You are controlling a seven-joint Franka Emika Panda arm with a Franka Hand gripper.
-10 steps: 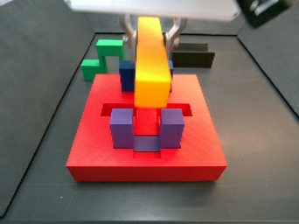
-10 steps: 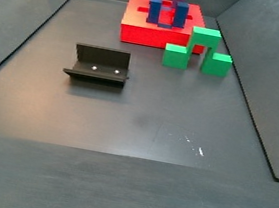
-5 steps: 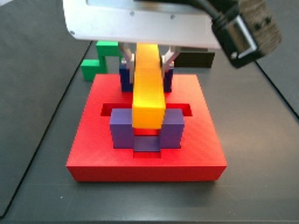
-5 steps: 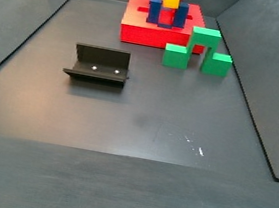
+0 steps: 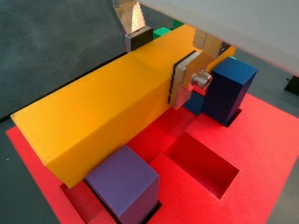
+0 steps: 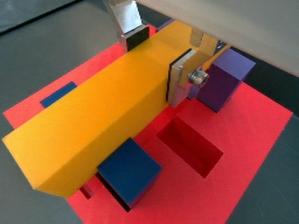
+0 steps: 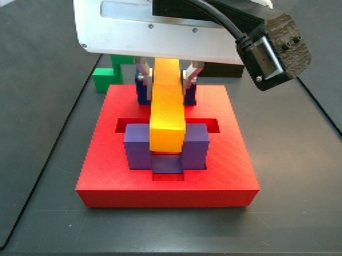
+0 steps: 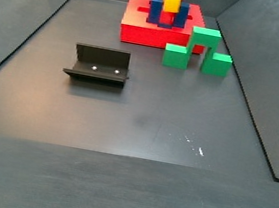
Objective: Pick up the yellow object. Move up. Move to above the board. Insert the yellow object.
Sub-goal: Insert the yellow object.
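- Above the board (image 7: 167,170), centre of a side view: the yellow object (image 7: 166,95) lies lengthwise, its near end low between the two purple blocks (image 7: 140,149), its far end between the dark blue blocks (image 6: 131,171).
- Gripper (image 5: 163,54): jaws closed on the bar's long sides; a silver finger (image 5: 187,79) lies flat against one face in both wrist views.
- Board: red slab with an open recessed slot (image 5: 205,162) beside the bar.
- Surroundings: dark grey floor (image 8: 142,107); green blocks (image 8: 200,51) right of the board; fixture (image 8: 99,65) at left centre.
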